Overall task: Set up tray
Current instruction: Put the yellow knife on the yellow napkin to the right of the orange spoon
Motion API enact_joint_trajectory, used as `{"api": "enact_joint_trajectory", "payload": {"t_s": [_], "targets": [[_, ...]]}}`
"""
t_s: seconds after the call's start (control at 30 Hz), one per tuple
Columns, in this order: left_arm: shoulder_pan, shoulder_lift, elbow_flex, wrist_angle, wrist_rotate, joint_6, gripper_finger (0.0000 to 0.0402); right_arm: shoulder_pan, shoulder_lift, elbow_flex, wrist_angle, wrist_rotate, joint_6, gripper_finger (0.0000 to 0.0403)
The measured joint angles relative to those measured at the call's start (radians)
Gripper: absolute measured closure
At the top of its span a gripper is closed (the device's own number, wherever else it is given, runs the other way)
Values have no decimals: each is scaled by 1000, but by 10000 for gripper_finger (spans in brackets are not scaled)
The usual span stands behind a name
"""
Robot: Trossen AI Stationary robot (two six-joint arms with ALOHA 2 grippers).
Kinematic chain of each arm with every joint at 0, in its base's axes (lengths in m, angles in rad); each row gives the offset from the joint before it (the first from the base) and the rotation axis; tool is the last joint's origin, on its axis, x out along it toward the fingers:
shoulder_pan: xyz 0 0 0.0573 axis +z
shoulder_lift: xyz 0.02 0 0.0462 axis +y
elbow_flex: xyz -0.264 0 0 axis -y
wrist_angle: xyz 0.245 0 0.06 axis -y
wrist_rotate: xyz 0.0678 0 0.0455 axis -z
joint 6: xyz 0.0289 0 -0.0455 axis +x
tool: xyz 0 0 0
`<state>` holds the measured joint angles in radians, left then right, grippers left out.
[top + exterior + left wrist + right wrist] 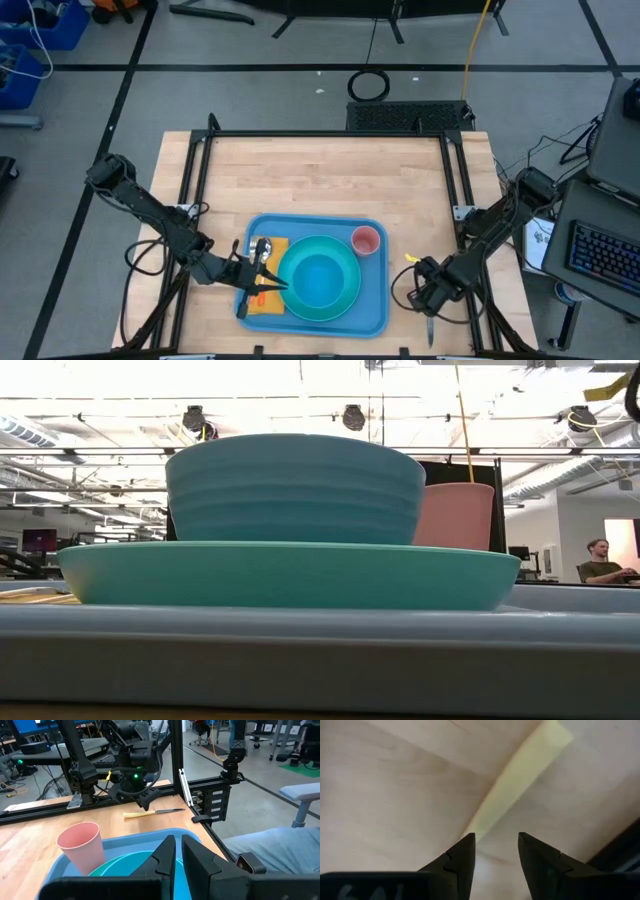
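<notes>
The tray (375,318) lies at the 6 o'clock edge of the tabletop (320,175), its near rim close to that edge. A black frame (325,135) borders the work area on all four sides. From the tray's far rim toward 12 o'clock the wood is bare up to the frame's far rail. At 3 o'clock a narrow strip of wood lies between the tray and the frame's side rail.

On the tray, a plate (345,300) carries a bowl (318,278). A pink cup (366,240) stands in the tray's 1 o'clock corner, just beside the plate. An orange napkin (275,250) lies at the plate's 9 o'clock side, inside the tray.

The left arm reaches in from 9 o'clock, bent at the elbow. Its end effector (262,272) sits over the napkin at the tray's left rim. In the left wrist view its fingers (165,855) stand nearly pressed together, and nothing shows between them.

The right arm folds in from 3 o'clock. Its end effector (428,292) points down over the bare strip beside the tray. The fingers (462,855) are spread over the yellow handle of a knife (152,812), which lies flat on the wood. The pictures do not show them touching it.
</notes>
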<state>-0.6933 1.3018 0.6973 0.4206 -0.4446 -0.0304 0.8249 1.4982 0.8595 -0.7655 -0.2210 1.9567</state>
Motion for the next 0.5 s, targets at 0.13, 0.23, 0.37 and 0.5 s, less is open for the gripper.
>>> {"api": "enact_joint_trajectory", "payload": {"t_s": [0.13,0.23,0.37,0.5], "targets": [[0,0,0,0,0,0,364,9,0,-1,5,7,15,261],[0,0,0,0,0,0,364,9,0,-1,5,12,16,261],[0,0,0,0,0,0,364,8,0,-1,11,38,18,261],[0,0,0,0,0,0,364,8,0,-3,17,38,18,261]]}}
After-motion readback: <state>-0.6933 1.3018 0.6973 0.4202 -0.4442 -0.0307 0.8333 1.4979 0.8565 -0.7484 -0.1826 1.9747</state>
